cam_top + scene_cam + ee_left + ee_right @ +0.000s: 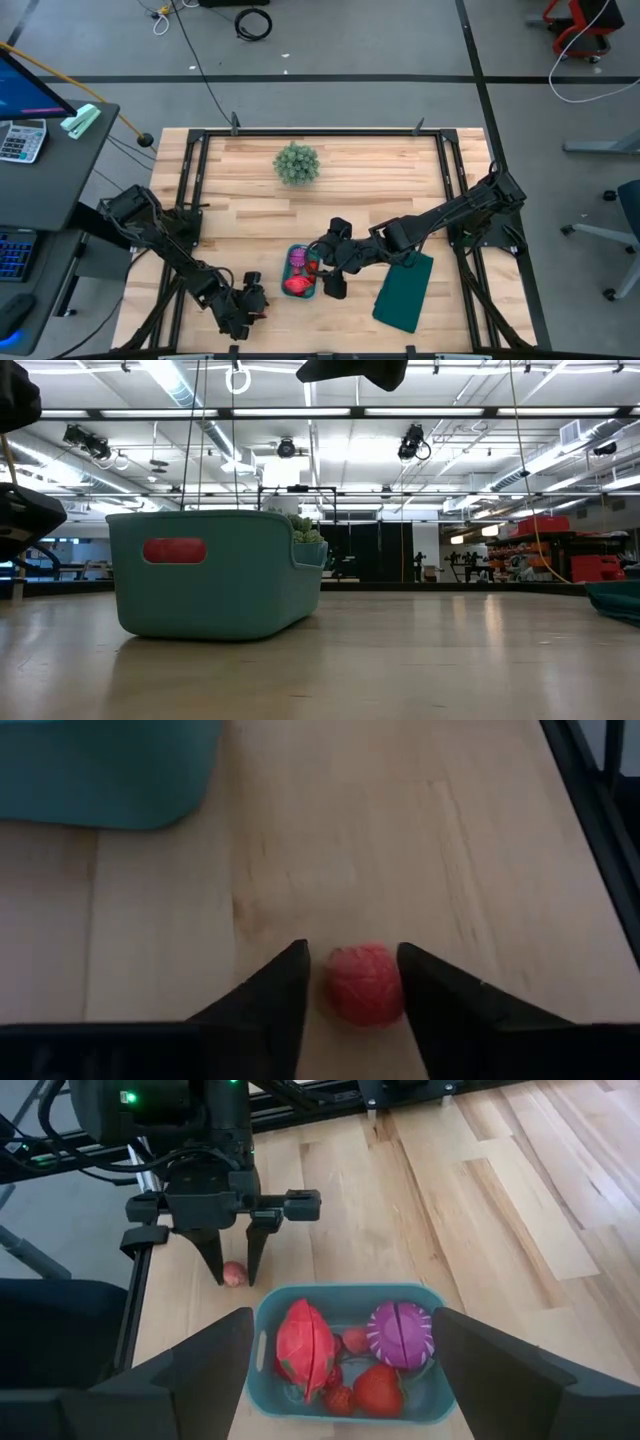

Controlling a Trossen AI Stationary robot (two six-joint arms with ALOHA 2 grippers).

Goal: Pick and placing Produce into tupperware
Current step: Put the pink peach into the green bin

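Note:
The teal tub (340,1292) sits near the table's near edge (290,272) and holds a large red piece (305,1345), a purple round piece (400,1332), a strawberry (378,1388) and smaller red bits. A small red ball (365,985) lies on the wood to the tub's left (234,1274). My left gripper (350,952) is open and low at the table, one finger on each side of that ball (236,1268). My right gripper (345,1370) hovers over the tub (328,262), wide open and empty. My left gripper straddles the small red ball (340,990), which rests on the table. It comes in at a low slant from the table's left. One finger (425,980) stands right against the ball's side. Whether either finger touches it, I cannot tell.
A spiky green ball-shaped plant (297,163) stands toward the table's far edge. A dark-green flat slab (405,290) lies right of the tub, under my right arm. Black frame rails (190,180) run along the left and right sides. Bare wood lies between plant and tub.

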